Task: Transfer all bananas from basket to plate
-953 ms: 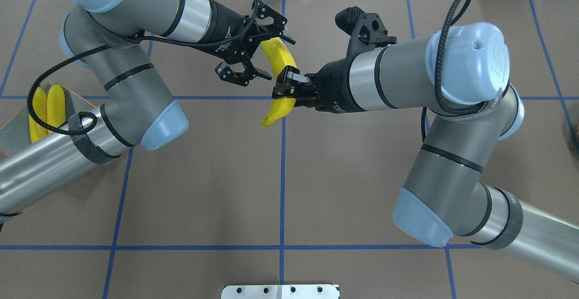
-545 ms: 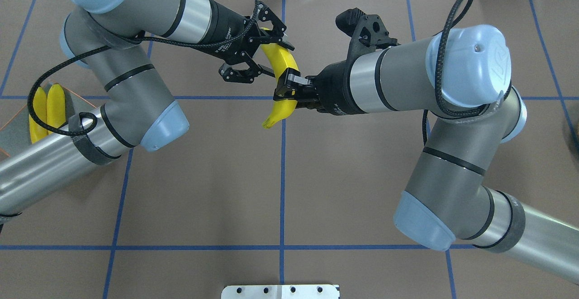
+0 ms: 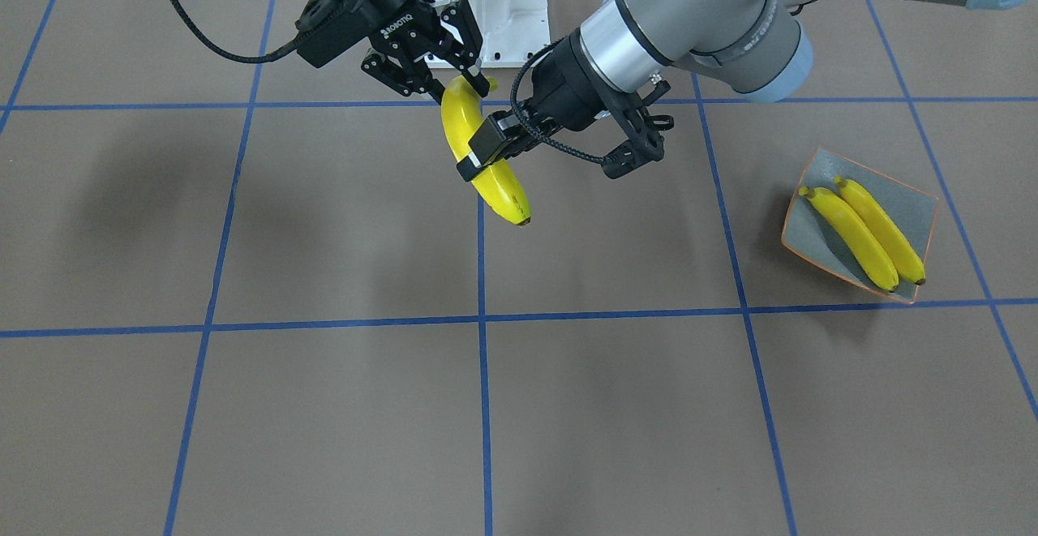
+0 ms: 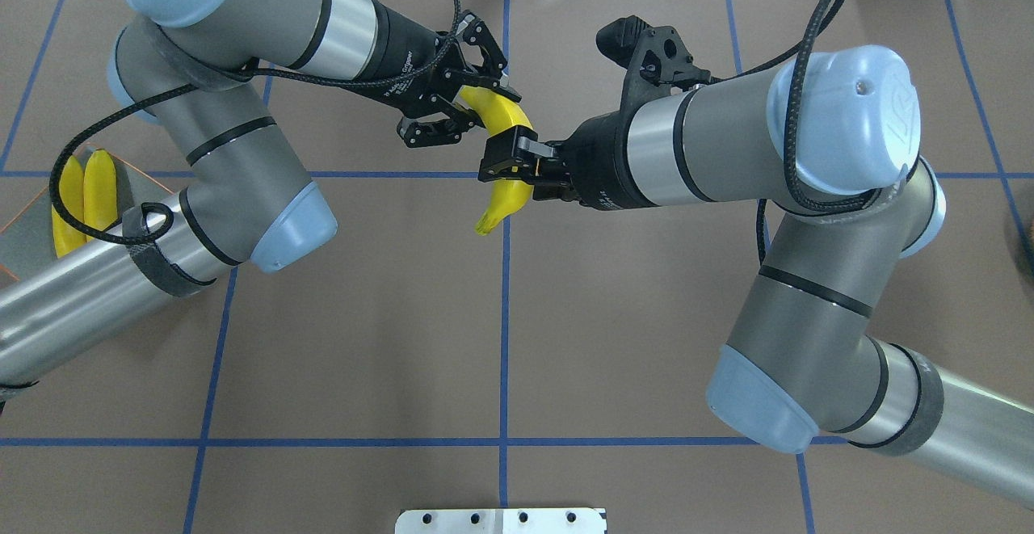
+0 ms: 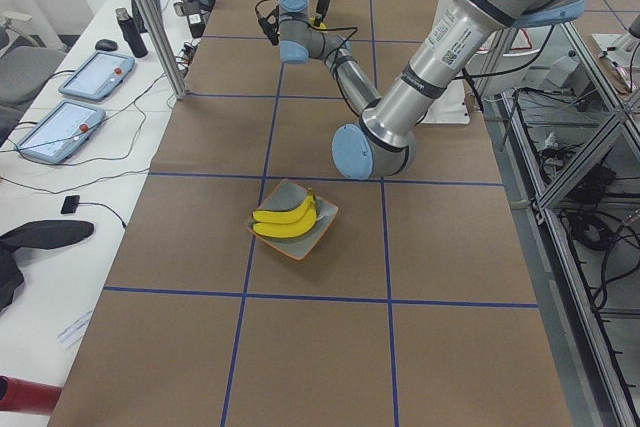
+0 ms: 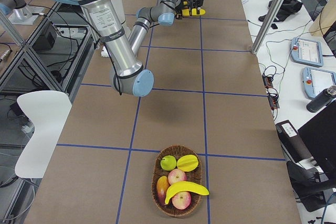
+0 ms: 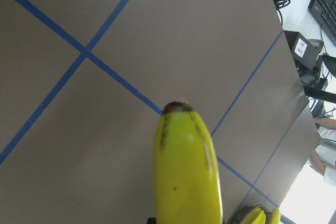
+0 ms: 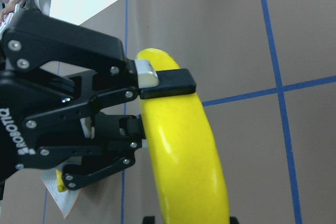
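Observation:
One banana (image 4: 502,195) hangs in the air over the table's middle, held between both arms. My right gripper (image 4: 509,169) is opening around it near the stem end. My left gripper (image 4: 485,106) is closed on its other end, and one finger pad (image 8: 163,83) lies flat against the peel. The left wrist view shows the banana's dark tip (image 7: 177,108). Two more bananas (image 3: 851,236) (image 3: 882,229) lie side by side on the plate (image 3: 912,195) at my far left. The basket (image 6: 157,182) at my far right holds another banana (image 6: 186,190).
The basket also holds apples (image 6: 177,176) and other fruit. The brown table cover carries blue grid lines (image 4: 504,316). A white mounting plate (image 4: 501,520) sits at the near edge. Tablets (image 5: 60,130) and cables lie beyond the far edge.
My left gripper's fingers have drawn together onto the banana's end. The right gripper and the banana have shifted slightly away from it.

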Controlling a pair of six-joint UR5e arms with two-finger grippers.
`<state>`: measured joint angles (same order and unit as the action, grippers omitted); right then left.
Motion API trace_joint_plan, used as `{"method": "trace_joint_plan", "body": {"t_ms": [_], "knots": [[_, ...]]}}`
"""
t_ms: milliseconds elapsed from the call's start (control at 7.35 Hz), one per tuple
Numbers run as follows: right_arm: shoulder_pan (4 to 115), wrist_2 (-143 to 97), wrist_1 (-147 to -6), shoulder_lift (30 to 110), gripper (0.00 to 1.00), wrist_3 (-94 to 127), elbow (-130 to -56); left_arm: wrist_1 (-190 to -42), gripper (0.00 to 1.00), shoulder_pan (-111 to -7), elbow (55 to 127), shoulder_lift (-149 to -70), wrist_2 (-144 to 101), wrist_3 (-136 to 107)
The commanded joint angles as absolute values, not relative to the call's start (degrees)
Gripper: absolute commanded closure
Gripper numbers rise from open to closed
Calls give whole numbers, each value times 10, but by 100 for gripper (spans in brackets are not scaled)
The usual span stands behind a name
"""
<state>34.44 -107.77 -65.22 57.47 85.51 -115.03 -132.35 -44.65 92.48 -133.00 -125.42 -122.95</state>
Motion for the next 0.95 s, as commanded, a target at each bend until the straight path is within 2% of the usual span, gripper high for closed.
{"method": "trace_joint_plan", "body": {"t_ms": [0, 272, 545, 817], "knots": [[348, -1079, -651, 585, 0, 853, -1162, -1324, 100, -447, 932, -1325, -1254, -1227], [359, -1079, -650, 633, 0, 853, -1198, -1322, 100, -453, 967, -1280, -1259, -1193], [383, -1077, -650, 679, 0, 853, -1204, -1317, 100, -488, 1018, -1183, -1289, -1130], [400, -1067, -649, 718, 0, 846, -1197, -1317, 100, -565, 1019, -1088, -1331, -1061]]}}
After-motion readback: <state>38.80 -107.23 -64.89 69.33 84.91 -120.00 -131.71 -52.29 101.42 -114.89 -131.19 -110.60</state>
